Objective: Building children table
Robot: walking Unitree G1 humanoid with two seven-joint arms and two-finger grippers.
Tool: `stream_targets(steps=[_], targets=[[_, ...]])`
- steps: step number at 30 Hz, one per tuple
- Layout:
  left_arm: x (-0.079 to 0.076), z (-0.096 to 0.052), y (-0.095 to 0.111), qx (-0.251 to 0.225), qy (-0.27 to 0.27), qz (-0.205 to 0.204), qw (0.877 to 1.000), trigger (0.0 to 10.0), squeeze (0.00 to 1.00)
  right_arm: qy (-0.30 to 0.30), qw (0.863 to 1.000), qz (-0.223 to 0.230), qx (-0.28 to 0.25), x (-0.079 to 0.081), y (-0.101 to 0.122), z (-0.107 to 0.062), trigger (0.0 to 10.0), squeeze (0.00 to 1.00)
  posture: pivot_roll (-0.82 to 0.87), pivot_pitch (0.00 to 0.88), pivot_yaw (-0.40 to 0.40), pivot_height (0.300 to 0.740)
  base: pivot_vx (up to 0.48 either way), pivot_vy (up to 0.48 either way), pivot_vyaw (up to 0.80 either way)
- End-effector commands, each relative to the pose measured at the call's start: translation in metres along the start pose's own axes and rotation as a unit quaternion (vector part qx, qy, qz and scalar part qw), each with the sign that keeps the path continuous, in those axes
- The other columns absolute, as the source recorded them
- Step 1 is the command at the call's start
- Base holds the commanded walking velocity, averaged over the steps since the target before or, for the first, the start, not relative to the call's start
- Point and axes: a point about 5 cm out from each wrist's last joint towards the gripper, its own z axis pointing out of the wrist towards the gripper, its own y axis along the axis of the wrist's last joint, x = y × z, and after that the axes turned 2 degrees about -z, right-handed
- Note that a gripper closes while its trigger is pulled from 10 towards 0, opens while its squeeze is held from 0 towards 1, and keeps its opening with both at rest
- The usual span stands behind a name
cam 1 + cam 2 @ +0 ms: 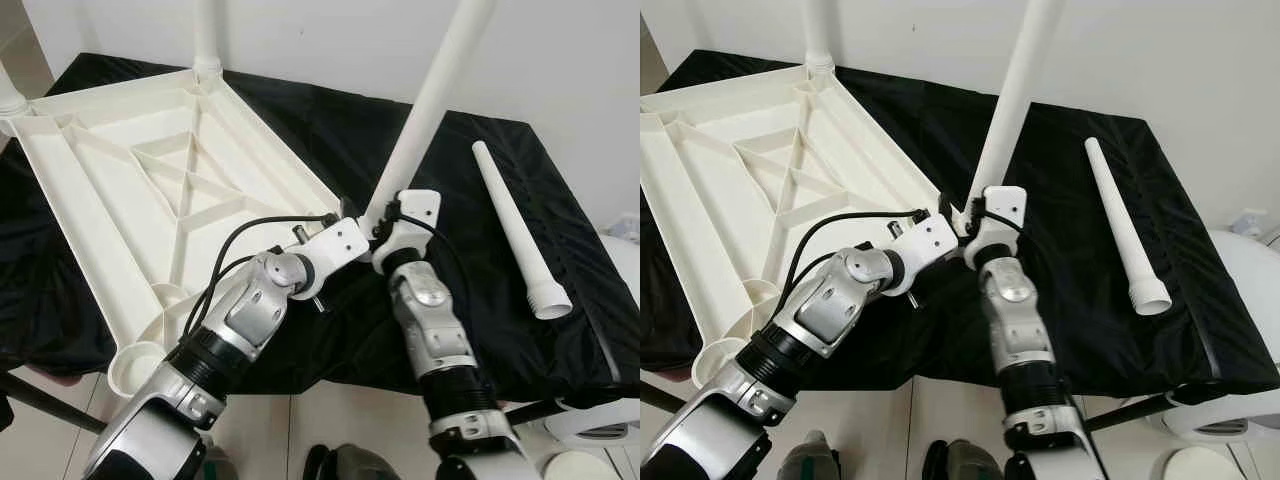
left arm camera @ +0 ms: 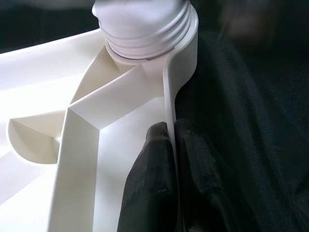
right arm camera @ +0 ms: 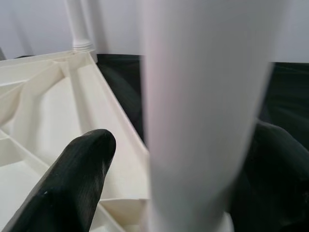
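The white tabletop (image 1: 150, 190) lies upside down on a counter (image 1: 560, 330) covered in black cloth, its ribbed underside facing up. A white leg (image 1: 425, 105) stands tilted in the right-hand corner socket (image 2: 145, 29), and another leg (image 1: 207, 35) stands at the far corner. The left gripper (image 2: 171, 159) pinches the tabletop's edge wall just beside that socket, one finger on each side. The right gripper (image 3: 159, 193) is open around the tilted leg near its base. A loose leg (image 1: 518, 230) lies on the cloth, well apart to the right.
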Motion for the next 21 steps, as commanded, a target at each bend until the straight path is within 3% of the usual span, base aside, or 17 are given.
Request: stream_targets(steps=[1,3,4,8,11,16,21], targets=[[-0.010,0.002,0.008,-0.014,-0.015,0.012,1.000,10.0,0.00,0.028,0.999,0.010,0.015,-0.009,-0.007,-0.001,10.0,0.00,0.10,0.017,-0.144,0.740,0.000,0.000,0.00],[-0.010,0.002,0.008,-0.014,-0.015,0.012,1.000,10.0,0.00,0.028,0.999,0.010,0.015,-0.009,-0.007,-0.001,10.0,0.00,0.10,0.017,-0.144,0.740,0.000,0.000,0.00],[-0.008,0.002,0.009,-0.015,-0.013,0.011,1.000,10.0,0.00,0.094,0.995,-0.011,0.016,-0.025,-0.006,0.003,10.0,0.00,0.09,0.023,-0.134,0.740,0.000,0.000,0.00],[-0.008,0.002,0.009,-0.015,-0.013,0.011,1.000,10.0,0.00,0.111,0.993,-0.019,0.016,-0.031,-0.005,0.004,10.0,0.00,0.09,0.023,-0.134,0.740,0.000,0.000,0.00],[-0.007,0.002,0.009,-0.016,-0.013,0.012,1.000,10.0,0.00,0.160,0.986,-0.027,0.025,-0.043,-0.004,0.007,10.0,0.00,0.09,0.025,-0.127,0.740,0.000,0.000,0.00],[-0.007,0.002,0.010,-0.016,-0.014,0.012,1.000,10.0,0.00,0.187,0.981,-0.031,0.030,-0.048,-0.004,0.009,10.0,0.00,0.08,0.025,-0.118,0.740,0.000,0.000,0.00],[-0.005,0.002,0.011,-0.018,-0.013,0.014,1.000,10.0,0.00,0.245,0.968,-0.032,0.051,-0.055,-0.003,0.017,10.0,0.00,0.09,0.022,-0.113,0.740,0.000,0.000,0.00]])
